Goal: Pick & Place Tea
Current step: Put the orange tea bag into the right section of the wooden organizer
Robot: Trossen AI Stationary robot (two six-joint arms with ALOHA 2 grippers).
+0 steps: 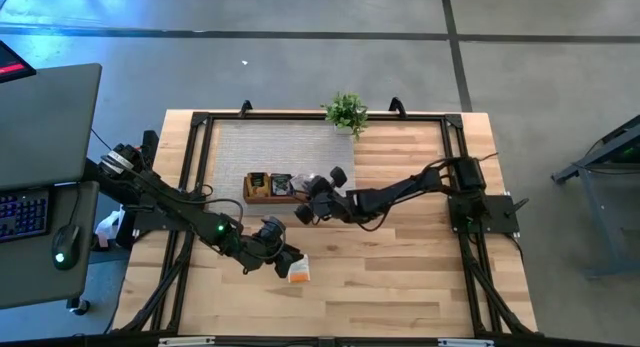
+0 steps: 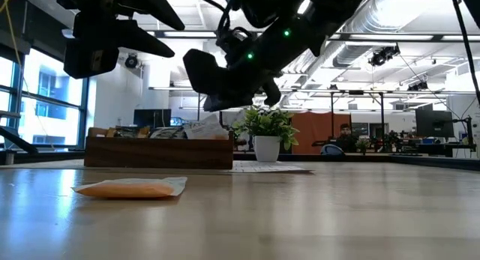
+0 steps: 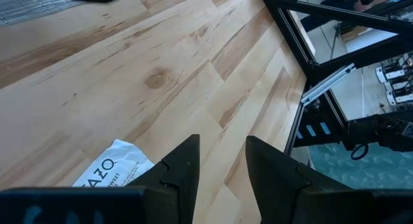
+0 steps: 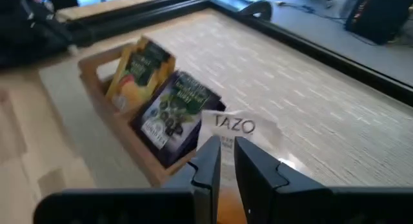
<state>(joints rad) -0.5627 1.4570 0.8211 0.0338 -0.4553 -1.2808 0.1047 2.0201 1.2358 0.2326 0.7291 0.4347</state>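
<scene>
An orange-and-white tea sachet (image 1: 298,272) lies flat on the bare wood near the table's near edge; the low view also shows this sachet (image 2: 131,187). My left gripper (image 3: 222,161) hovers open just beside it, with the sachet's white TAZO end (image 3: 111,170) next to one finger. My right gripper (image 4: 227,150) is slightly open above another orange-and-white sachet (image 4: 237,126) at the right end of the brown wooden tray (image 1: 262,196). In the tray, a yellow-orange sachet (image 4: 139,68) and a dark one (image 4: 175,111) stand on edge. My right gripper does not hold the sachet between its two fingers. The white TAZO end (image 4: 248,127) lies beyond the fingertips and the orange part (image 4: 226,201) shows in the gap between them. It is by the tray's end wall; whether it touches the tray cannot be told.
The tray sits on a grey woven mat (image 1: 270,147) on the table's far half. A small potted plant (image 1: 346,113) stands at the far edge. A black frame (image 1: 455,147) runs round the table. Bare wood lies right of both grippers.
</scene>
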